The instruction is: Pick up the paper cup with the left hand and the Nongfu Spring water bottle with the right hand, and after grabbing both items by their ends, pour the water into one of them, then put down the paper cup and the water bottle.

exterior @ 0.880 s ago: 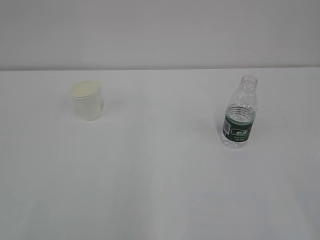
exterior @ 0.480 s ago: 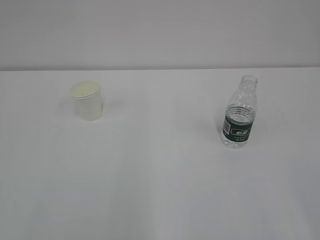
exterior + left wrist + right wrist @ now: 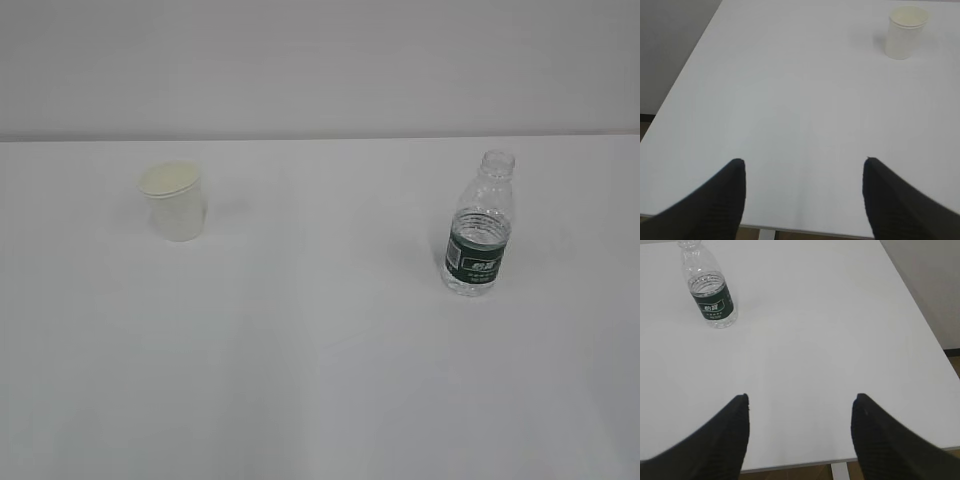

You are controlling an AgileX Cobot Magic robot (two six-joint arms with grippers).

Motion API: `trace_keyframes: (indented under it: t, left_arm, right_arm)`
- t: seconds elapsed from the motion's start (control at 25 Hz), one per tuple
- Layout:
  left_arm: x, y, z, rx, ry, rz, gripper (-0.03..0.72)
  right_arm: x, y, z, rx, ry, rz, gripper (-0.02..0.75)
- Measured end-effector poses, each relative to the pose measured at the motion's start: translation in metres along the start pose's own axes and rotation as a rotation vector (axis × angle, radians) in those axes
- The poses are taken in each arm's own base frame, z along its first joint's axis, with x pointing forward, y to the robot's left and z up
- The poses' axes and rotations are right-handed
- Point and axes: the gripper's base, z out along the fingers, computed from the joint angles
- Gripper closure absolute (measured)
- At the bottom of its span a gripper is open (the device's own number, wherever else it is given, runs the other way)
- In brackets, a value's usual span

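Nothing moved over last second: paper cup [image 3: 174, 202] upright far-left on desk [image 3: 320, 380], Nongfu Spring water bottle [image 3: 479, 225] upright at right, well apart. Left gripper [image 3: 804, 167] and right gripper [image 3: 799, 402] both spread wide, empty, far short of targets. Pickup not yet begun.

Ext cam slants down – wrist cams low, sharing table [image 3: 320, 380].

Nongfu Spring water bottle [image 3: 709, 292]: neck cropped at 12 o'clock edge of right wrist view. Label fine print too small to read.
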Motion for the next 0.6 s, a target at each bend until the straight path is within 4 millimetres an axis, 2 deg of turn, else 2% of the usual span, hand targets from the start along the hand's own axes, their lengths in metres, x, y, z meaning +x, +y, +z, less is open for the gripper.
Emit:
trace_keyframes:
  t: [0.6]
  left_arm:
    - [0.0000, 0.0000, 0.0000, 0.000, 0.000, 0.000, 0.175]
  right_arm:
    - [0.0000, 0.0000, 0.0000, 0.000, 0.000, 0.000, 0.253]
